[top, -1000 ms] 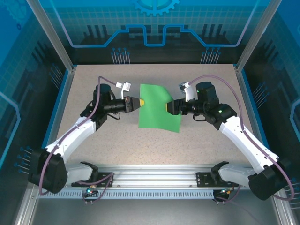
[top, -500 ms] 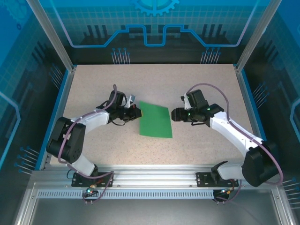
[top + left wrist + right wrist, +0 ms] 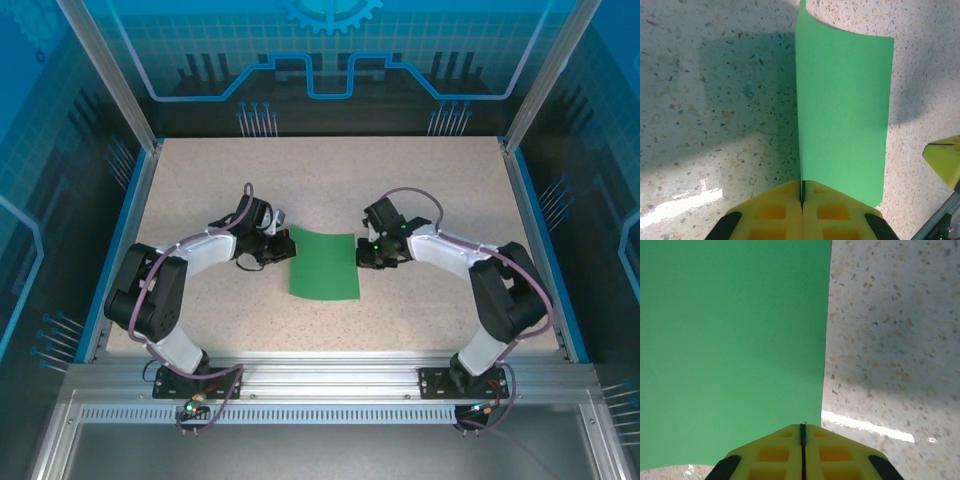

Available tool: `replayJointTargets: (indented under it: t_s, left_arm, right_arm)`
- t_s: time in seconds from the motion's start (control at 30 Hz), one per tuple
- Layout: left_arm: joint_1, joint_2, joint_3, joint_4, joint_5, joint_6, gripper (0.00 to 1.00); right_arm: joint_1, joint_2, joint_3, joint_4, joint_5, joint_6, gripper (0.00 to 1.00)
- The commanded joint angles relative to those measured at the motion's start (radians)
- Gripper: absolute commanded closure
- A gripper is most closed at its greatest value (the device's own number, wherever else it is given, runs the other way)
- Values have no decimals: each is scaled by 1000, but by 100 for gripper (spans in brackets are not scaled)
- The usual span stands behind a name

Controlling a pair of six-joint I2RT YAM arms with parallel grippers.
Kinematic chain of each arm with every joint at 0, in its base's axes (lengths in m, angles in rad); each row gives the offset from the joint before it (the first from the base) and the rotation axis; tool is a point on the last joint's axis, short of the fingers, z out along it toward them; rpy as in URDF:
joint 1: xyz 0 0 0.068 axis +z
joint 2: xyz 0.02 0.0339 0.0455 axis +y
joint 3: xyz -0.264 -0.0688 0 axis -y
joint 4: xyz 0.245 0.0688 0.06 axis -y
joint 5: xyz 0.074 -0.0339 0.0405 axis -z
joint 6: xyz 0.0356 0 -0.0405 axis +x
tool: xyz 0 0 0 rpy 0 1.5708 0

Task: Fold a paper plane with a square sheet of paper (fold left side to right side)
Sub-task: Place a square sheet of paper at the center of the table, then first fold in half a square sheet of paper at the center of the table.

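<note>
Top external view: the square sheet of paper (image 3: 324, 264) has come down from mid-air to lie unfolded at the centre of the table (image 3: 440, 170), so the left-to-right fold is judged ready to begin. The left gripper (image 3: 284, 246), at the sheet's 9 o'clock, pinches the left edge, which stands upright in the left wrist view. The right gripper (image 3: 364, 254), at 3 o'clock, is pressed together, apparently on the right edge, and both arms sit lower and more tucked in than a second earlier.

2 frame edges crop the square sheet of paper (image 3: 730, 340); corner seemingly hidden.
</note>
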Motion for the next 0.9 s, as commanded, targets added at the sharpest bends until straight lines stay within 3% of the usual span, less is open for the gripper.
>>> replayJointTargets:
  t_s: [0.0, 0.27, 0.47, 0.87]
  left_arm:
    - [-6, -18, 32, -55, -18, 30, 100]
    - [-6, -18, 42, -57, 10, 25, 100]
    - [-6, -22, 45, -28, 72, -13, 93]
    - [-57, 27, 63, 105, 198, -128, 58]
  right_arm:
    - [17, 52, 56, 16, 12, 22, 93]
    - [39, 166, 137, -21, 36, 32, 93]
    - [56, 214, 151, -57, 64, 49, 93]
    - [64, 221, 108, -66, 73, 64, 93]
